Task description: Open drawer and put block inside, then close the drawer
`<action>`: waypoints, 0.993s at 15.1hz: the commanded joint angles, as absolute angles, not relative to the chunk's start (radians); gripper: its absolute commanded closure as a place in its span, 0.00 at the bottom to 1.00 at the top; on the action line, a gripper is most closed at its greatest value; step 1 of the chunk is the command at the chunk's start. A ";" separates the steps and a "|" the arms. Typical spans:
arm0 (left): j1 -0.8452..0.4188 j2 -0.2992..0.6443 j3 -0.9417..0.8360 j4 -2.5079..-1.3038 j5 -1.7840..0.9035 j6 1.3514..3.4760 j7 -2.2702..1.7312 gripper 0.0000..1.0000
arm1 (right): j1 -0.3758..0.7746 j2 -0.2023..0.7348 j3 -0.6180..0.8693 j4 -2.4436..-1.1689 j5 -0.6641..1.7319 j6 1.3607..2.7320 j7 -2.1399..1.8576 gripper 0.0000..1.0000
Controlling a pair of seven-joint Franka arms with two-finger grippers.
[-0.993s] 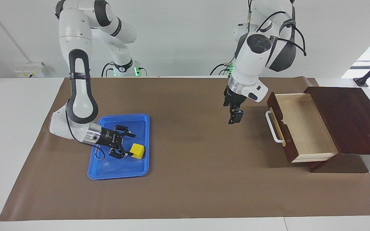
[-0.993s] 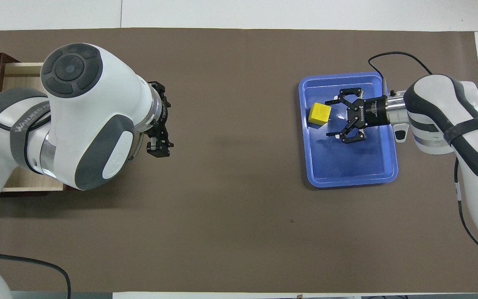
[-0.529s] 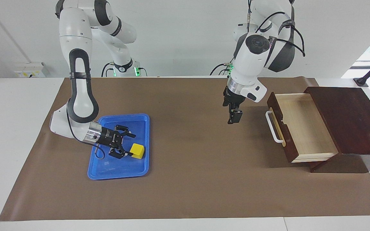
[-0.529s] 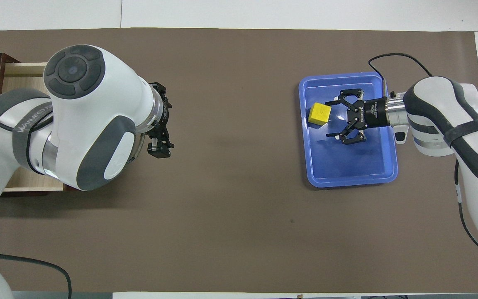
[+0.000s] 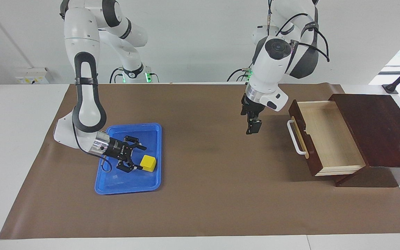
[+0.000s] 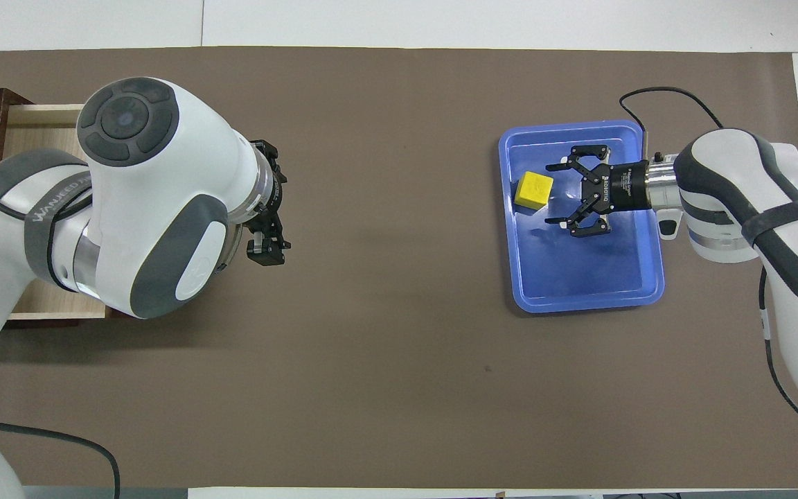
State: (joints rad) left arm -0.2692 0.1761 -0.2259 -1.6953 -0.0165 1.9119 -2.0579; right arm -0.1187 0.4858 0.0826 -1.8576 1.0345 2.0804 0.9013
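Glossy blue plastic tray [image 5: 153,129], lower left of the facing view, holds the yellow cube block [image 5: 148,163]. Right gripper [image 5: 138,157] jaws spread beside it. Pale-wood drawer [image 5: 328,137] open, empty. Left gripper [image 5: 251,125] jaws spread over the brown mat [image 5: 207,194].

Right claw [image 5: 134,157] lies low and tilted downward, jaws spread wide; left claw [image 5: 250,127] hangs pointing down, raised, jaws open.

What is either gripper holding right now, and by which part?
Nothing. The right gripper is open in the blue tray beside the block, not gripping it. The left gripper hangs open over the mat.
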 commanded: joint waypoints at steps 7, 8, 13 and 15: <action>-0.284 0.153 -0.215 -1.736 0.003 1.950 -2.056 0.00 | -0.101 0.463 0.084 -1.893 1.063 2.118 0.858 0.05; -0.284 0.153 -0.215 -1.736 0.003 1.948 -2.056 0.00 | -0.103 0.463 0.084 -1.893 1.063 2.118 0.851 0.05; -0.284 0.147 -0.215 -1.747 0.003 1.950 -2.054 0.00 | -0.109 0.463 0.084 -1.893 1.063 2.117 0.845 0.05; -0.284 0.147 -0.215 -1.750 0.003 1.951 -2.052 0.00 | -0.107 0.463 0.084 -1.893 1.063 2.118 0.845 0.19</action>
